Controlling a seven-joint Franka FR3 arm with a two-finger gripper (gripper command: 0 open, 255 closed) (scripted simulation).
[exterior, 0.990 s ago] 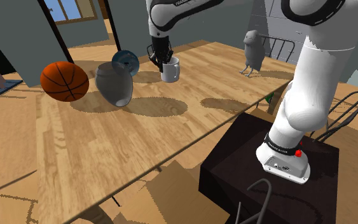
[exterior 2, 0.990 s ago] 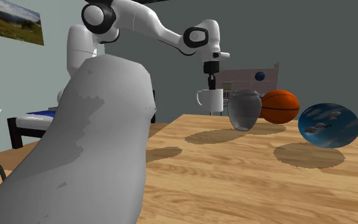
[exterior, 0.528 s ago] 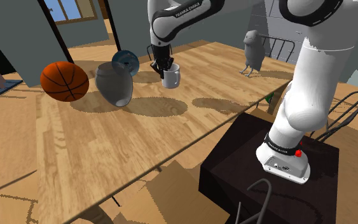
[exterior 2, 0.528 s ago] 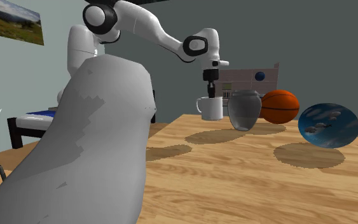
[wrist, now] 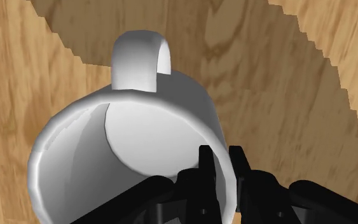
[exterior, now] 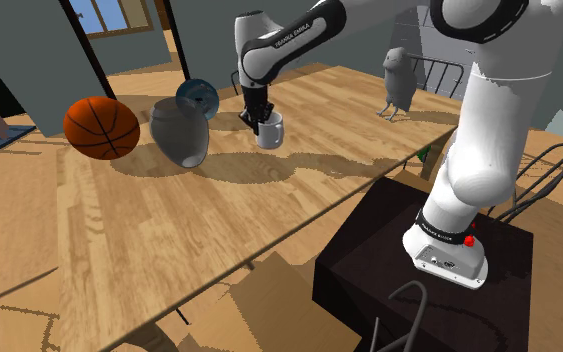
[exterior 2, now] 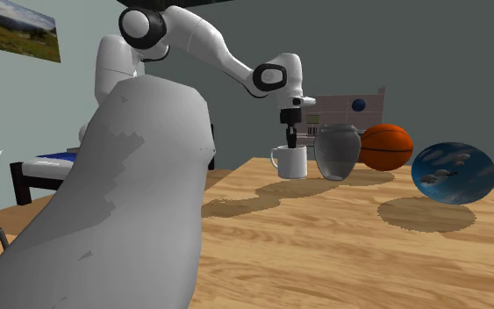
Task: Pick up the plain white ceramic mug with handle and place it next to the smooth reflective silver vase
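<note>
Near the grey vase (exterior: 181,133), the gripper (wrist: 220,154) pinches the rim of the white mug (exterior: 271,133) (handle about a quarter turn from the fingers).

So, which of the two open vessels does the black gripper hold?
The white mug with a handle: the black two-finger gripper clasps its rim, one finger inside, one outside. The grey rounded vase stands free beside it.

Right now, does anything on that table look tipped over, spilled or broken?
Nothing stands out. The white mug is upright, its wall pinched by the tool, beside the grey vase; the basketball and table look intact, nothing spilled.
</note>
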